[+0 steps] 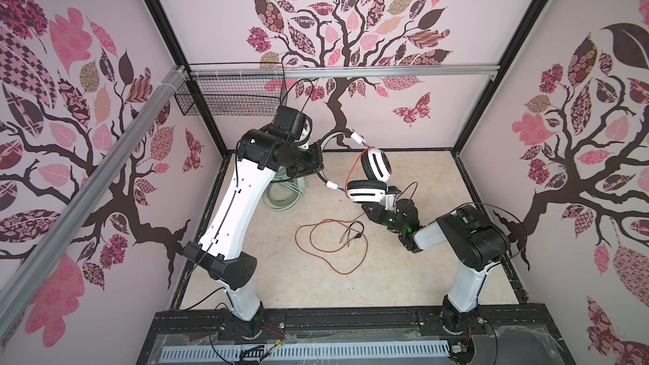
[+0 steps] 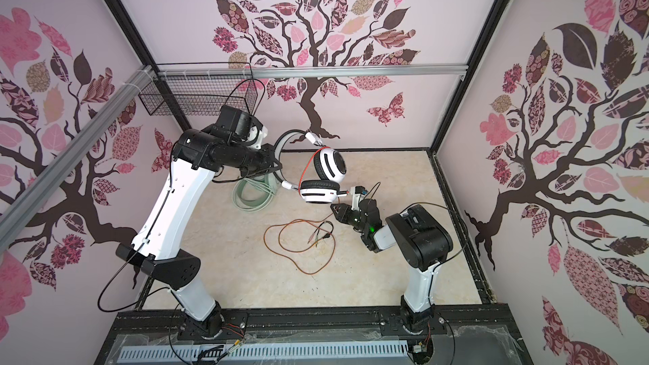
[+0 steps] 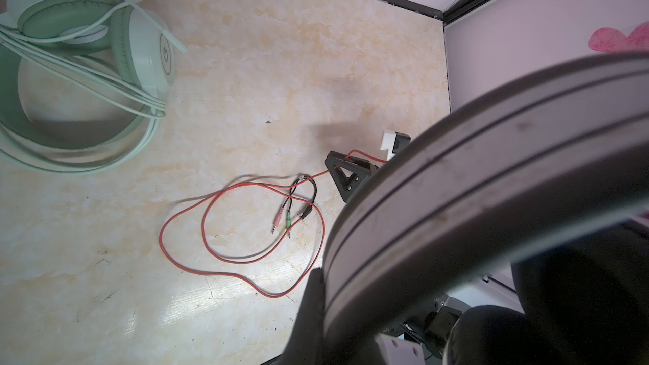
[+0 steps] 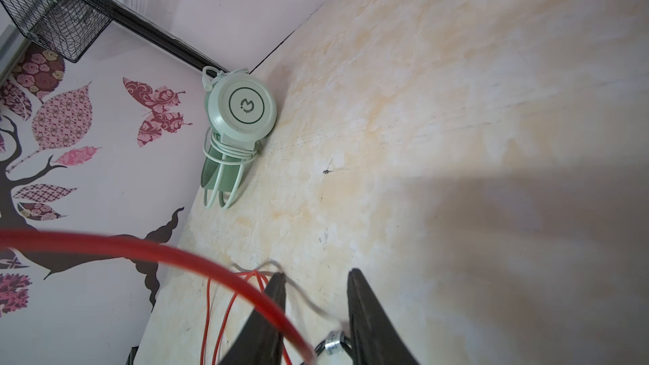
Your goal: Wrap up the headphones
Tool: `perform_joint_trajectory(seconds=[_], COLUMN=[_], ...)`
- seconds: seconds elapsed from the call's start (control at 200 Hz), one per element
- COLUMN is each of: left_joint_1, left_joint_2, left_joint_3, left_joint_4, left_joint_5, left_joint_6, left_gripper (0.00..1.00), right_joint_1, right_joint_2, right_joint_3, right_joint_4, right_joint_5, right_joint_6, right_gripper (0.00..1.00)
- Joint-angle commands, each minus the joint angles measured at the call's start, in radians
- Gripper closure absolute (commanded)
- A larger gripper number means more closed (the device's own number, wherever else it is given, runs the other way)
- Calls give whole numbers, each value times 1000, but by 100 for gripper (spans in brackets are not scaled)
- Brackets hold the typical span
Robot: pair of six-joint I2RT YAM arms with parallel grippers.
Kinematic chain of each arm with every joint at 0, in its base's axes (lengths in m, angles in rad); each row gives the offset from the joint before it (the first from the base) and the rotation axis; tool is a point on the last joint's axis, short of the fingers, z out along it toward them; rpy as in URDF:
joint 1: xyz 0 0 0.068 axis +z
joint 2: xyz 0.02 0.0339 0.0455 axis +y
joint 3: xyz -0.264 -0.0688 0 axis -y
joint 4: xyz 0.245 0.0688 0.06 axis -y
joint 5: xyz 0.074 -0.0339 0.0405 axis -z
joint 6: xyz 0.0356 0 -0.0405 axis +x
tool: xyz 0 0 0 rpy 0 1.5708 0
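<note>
1. Marble-look tabletop (image 1: 421,261) inside the booth with tree-decal walls; both arms reach in over it.
2. Mint-green headphones (image 3: 87,64) lie near the table's far left corner. Their pale cord is wound in several turns around the band and cups. I judge this pair finished.
3. White-and-black headphones (image 1: 372,177) are off the table, in the air above its far middle. The left gripper (image 1: 318,166) is clamped tight on the thin band, which arcs across the right side of the left wrist view.
4. Orange-red cord (image 1: 330,240) is not wrapped. It leaves the lower cup, drops to the table and lies in loose loops around the table's middle, with the plugs (image 3: 282,221) inside the loops.
5. Right gripper (image 4: 316,275) sits just beside the lower cup. Its jaws stand apart with a narrow gap and the cord runs through that gap. I see no pinch on it, so I count nothing as held.
6. Judgement: roughly half done. Left to do: secure the cord, wind it around the second pair, tuck the plugs in and set the pair down.
</note>
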Motion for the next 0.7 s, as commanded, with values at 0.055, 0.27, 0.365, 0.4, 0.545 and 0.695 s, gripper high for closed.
perform_joint_trajectory(seconds=[0.055,0.27,0.365,0.4,0.545,0.695], left_joint_1=[5,7,9,8,8,9], left_joint_2=[-14,-12,-12,-12,-9,-6], left_joint_3=[60,62,62,62,64,72], left_joint_4=[46,37,40,43,49,45], left_joint_5=[51,45,51,55,70,76], left_joint_6=[-22,-18,-24,-26,-34,-36], left_gripper=[100,100,100,100,100,100], right_joint_1=[58,86,102,106,121,125], right_joint_2=[98,123,129,131,149,170], right_joint_3=[-1,1,-10,-16,-46,-59], right_joint_4=[192,205,227,231,302,334], right_joint_5=[20,34,37,43,63,77], right_joint_6=[107,122,135,139,178,222], right_gripper=[68,68,68,68,69,71])
